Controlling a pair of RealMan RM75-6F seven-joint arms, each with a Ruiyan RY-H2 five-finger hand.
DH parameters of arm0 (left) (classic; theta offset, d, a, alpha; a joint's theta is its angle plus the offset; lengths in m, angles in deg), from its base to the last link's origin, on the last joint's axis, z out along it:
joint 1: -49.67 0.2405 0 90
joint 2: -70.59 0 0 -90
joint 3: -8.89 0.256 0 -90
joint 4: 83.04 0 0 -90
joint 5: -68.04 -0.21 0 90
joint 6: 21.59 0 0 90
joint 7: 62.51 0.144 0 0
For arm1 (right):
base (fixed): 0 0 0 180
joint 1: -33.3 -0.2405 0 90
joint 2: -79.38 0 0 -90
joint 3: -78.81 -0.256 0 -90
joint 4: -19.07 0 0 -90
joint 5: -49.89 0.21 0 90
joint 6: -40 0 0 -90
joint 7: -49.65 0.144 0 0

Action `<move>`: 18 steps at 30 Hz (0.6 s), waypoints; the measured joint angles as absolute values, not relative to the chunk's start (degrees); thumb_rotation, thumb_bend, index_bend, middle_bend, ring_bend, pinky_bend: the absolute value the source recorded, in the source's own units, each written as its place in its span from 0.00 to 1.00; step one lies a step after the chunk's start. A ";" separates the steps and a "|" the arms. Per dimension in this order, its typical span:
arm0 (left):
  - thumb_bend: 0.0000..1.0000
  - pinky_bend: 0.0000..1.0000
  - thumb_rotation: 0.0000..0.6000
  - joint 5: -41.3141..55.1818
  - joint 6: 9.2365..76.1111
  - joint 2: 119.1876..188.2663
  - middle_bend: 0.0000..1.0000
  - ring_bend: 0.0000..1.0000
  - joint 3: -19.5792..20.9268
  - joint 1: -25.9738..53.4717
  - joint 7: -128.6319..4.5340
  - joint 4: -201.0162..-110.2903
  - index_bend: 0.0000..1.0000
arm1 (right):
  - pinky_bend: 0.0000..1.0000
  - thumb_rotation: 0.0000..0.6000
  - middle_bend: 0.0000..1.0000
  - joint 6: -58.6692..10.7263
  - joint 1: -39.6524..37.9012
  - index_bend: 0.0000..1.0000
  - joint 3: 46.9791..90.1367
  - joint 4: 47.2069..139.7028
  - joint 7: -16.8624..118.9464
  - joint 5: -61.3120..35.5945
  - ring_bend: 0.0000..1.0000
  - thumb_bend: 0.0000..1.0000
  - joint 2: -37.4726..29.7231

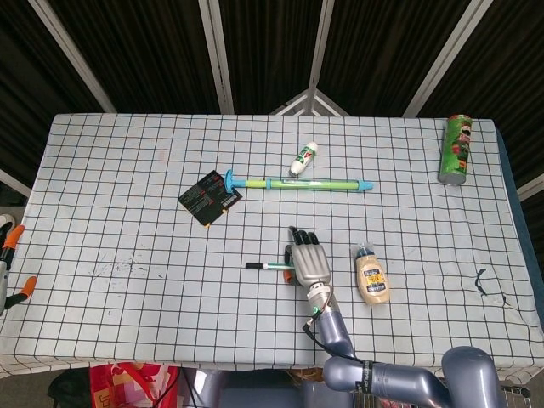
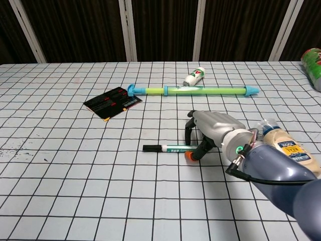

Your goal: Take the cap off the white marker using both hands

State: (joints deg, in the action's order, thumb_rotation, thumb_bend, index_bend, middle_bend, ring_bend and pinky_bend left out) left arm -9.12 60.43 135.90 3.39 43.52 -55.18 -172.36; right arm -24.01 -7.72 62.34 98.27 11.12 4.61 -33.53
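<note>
Chest view shows one right hand (image 2: 213, 129) gripping one white marker (image 2: 168, 148) — beside it, one mayonnaise bottle (image 2: 291, 149).

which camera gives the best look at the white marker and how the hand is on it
The chest view. It sees the white marker from the side, with the right hand curled over its barrel end and the black cap sticking out free. The head view looks straight down: the marker is tiny and the hand hides that end.

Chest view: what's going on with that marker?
The right hand is curled over the barrel end of the white marker, which lies flat on the checked tablecloth with its black cap on, pointing left. Whether the fingers actually grip it is unclear. The left hand isn't visible, so the two-handed pull hasn't begun.
</note>
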 measured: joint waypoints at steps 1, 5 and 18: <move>0.42 0.02 1.00 -9.15 60.45 135.92 0.00 0.00 3.40 43.53 -55.24 -172.34 0.05 | 0.10 1.00 0.07 -23.95 -7.65 0.66 62.35 98.51 11.45 4.48 0.11 0.41 -33.40; 0.42 0.02 1.00 -9.16 60.58 135.93 0.00 0.00 3.34 43.57 -55.64 -172.31 0.05 | 0.10 1.00 0.07 -23.97 -7.22 0.68 62.39 100.21 13.02 3.38 0.11 0.42 -32.32; 0.42 0.02 1.00 -12.36 62.54 136.02 0.00 0.00 3.22 43.31 -57.04 -173.60 0.09 | 0.10 1.00 0.07 -26.32 -5.29 0.71 62.72 111.69 15.72 -0.49 0.12 0.42 -25.93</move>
